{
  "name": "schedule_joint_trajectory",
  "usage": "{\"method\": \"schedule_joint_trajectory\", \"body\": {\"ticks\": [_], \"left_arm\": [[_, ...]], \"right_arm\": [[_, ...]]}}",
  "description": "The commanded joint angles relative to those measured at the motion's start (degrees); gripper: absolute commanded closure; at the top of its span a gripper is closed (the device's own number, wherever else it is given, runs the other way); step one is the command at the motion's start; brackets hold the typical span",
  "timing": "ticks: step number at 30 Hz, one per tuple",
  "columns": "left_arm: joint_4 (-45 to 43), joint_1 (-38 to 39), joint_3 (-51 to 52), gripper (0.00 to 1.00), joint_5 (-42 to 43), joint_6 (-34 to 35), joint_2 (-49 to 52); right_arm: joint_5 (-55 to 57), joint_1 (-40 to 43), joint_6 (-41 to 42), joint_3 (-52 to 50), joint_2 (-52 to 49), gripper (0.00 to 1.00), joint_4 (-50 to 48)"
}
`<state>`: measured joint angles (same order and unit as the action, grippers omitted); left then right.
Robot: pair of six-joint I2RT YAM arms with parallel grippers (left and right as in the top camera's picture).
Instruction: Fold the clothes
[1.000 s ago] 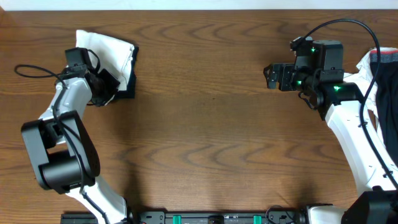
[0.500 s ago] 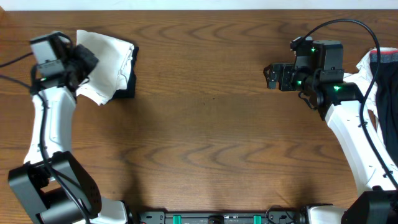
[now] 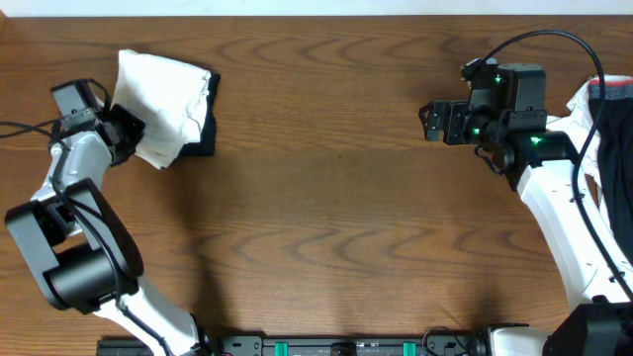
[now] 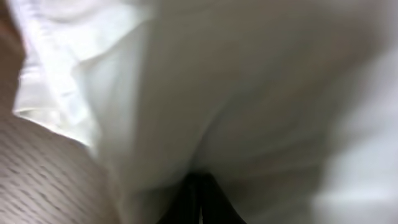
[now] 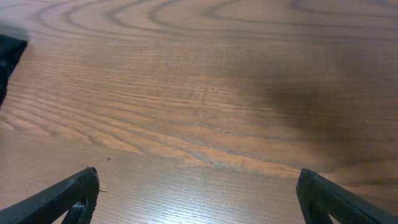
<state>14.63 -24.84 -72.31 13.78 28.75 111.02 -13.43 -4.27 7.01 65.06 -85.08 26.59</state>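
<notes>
A soft, creased white garment [image 3: 163, 94], bundled roughly square, is being shown at the far left of the grained wooden table [image 3: 326, 198], lying over a black garment [image 3: 206, 138]. The left gripper [image 3: 129, 136] is being pressed to its left edge. The left wrist view is being filled by blurred white cloth, so its grip cannot be told. The right gripper [image 3: 427, 121] is being held spread wide over bare wood, as its own wrist view shows.

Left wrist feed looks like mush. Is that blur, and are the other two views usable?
Left wrist: soft and out of focus, the white folded garment fills it at close range. Right wrist: wooden table grain sharp, a soft shadow upper right. Overhead: evenly lit, crisp.
</notes>
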Motion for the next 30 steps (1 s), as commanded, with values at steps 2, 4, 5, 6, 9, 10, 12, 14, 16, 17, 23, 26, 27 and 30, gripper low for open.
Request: {"method": "schedule_joint_trajectory", "body": {"ticks": [2,4,5,6,9,10,12,14,16,17,23,26,27,30], "left_arm": [[-2.64,0.11,-0.22,0.94,3.85,0.09,-2.91],[-3.72,1.14,-0.22,0.94,5.29,0.87,-5.86],[-3.89,1.95,-0.22,0.94,5.25,1.44,-8.07],[-4.09,2.73,-0.22,0.94,5.25,1.44,-10.05],[-4.28,5.66,-0.22,0.94,5.20,1.44,-16.90],[-4.26,6.58,-0.22,0.94,5.20,1.44,-18.86],[-4.24,8.57,-0.22,0.75,5.20,1.40,-22.53],[-4.22,10.54,-0.20,0.47,5.20,1.38,-25.16],[-4.22,12.22,-0.20,0.12,5.20,1.38,-26.71],[-4.24,12.92,-0.20,0.02,5.20,1.38,-27.06],[-4.04,14.27,-0.20,0.02,5.20,1.38,-27.10],[-4.04,14.27,-0.20,0.02,5.18,1.38,-27.10],[-4.04,14.27,-0.20,0.02,5.20,1.38,-27.10],[-4.04,14.27,-0.20,0.02,5.18,1.38,-27.10]], "right_arm": [[0.13,0.50,0.22,0.02,0.42,0.01,0.07],[0.13,0.50,0.22,0.02,0.42,0.01,0.07],[0.13,0.50,0.22,0.02,0.42,0.01,0.07],[0.13,0.50,0.22,0.02,0.42,0.01,0.07],[0.13,0.50,0.22,0.02,0.42,0.01,0.07],[0.13,0.50,0.22,0.02,0.42,0.01,0.07],[0.13,0.50,0.22,0.02,0.42,0.01,0.07],[0.13,0.50,0.22,0.02,0.42,0.01,0.07],[0.13,0.50,0.22,0.02,0.42,0.01,0.07],[0.13,0.50,0.22,0.02,0.42,0.01,0.07],[0.13,0.50,0.22,0.02,0.42,0.01,0.07],[0.13,0.50,0.22,0.02,0.42,0.01,0.07],[0.13,0.50,0.22,0.02,0.42,0.01,0.07],[0.13,0.50,0.22,0.02,0.42,0.01,0.07]]}}
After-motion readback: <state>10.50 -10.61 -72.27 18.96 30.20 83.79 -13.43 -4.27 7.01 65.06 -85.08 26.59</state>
